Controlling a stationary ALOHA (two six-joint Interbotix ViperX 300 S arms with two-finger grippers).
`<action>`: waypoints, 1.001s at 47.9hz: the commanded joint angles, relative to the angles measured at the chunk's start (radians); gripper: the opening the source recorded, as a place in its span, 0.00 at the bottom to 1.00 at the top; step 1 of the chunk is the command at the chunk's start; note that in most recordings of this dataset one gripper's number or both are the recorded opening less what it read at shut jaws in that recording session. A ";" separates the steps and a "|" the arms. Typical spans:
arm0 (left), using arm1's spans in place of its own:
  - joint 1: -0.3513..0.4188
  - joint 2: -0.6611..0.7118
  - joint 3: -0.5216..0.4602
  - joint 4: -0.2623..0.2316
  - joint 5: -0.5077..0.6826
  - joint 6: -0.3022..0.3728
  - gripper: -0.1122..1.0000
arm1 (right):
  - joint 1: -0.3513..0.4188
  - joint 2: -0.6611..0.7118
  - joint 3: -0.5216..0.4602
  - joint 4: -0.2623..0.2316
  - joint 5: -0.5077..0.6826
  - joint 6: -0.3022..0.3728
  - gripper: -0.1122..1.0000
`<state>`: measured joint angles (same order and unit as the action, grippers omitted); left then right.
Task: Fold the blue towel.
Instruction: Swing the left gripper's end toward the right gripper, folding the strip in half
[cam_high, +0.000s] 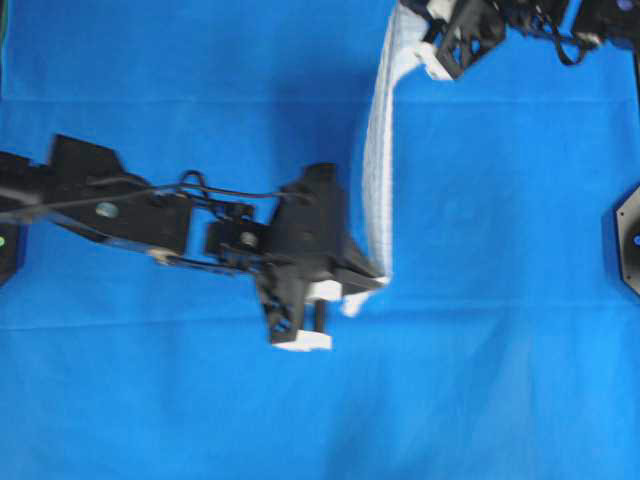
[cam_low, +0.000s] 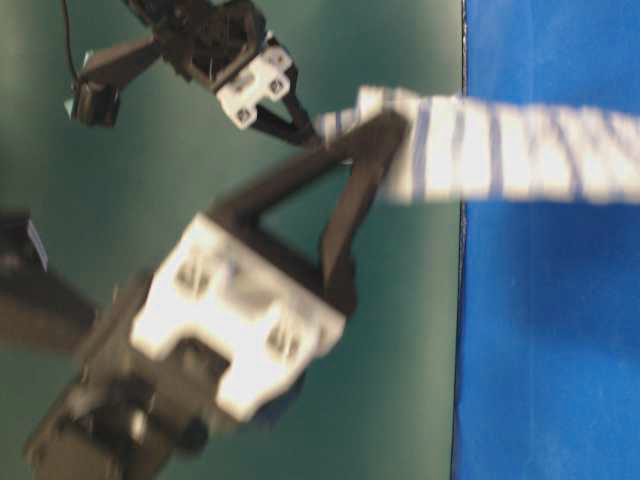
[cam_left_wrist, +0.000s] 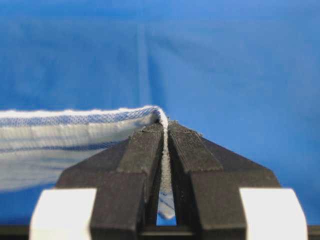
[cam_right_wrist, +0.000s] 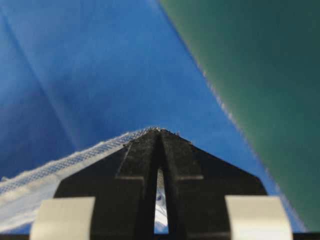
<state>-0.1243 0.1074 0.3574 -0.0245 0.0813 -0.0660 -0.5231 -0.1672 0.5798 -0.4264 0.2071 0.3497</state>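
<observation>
The blue towel (cam_high: 378, 160), white with thin blue stripes, hangs stretched in the air as a narrow band between both grippers, above the solid-blue cloth. My left gripper (cam_high: 378, 278) is shut on its near corner; in the left wrist view the towel (cam_left_wrist: 60, 140) trails off to the left from the pinched edge between the jaws of that gripper (cam_left_wrist: 165, 127). My right gripper (cam_high: 425, 45) is shut on the far corner at the top of the overhead view. Its wrist view has the towel's edge (cam_right_wrist: 60, 167) running left from the shut tips of the gripper (cam_right_wrist: 160, 132). At table level the striped towel (cam_low: 500, 150) shows blurred.
A large plain blue cloth (cam_high: 500, 350) covers the table under the towel. Its edge meets a green surface (cam_right_wrist: 260, 65) on the far side. A black mount (cam_high: 628, 235) sits at the right edge of the overhead view.
</observation>
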 joint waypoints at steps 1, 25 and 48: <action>-0.008 0.026 -0.083 0.000 -0.011 0.006 0.11 | -0.006 0.002 -0.048 -0.021 -0.005 0.000 0.12; 0.012 0.186 -0.221 -0.002 -0.133 0.011 0.11 | -0.037 -0.169 0.143 -0.028 0.037 0.015 0.12; 0.000 0.106 0.021 -0.011 -0.233 -0.080 0.11 | -0.014 0.140 -0.005 -0.028 -0.064 0.008 0.12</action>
<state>-0.1150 0.2761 0.3405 -0.0322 -0.1197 -0.1197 -0.5476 -0.0660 0.6366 -0.4525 0.1641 0.3590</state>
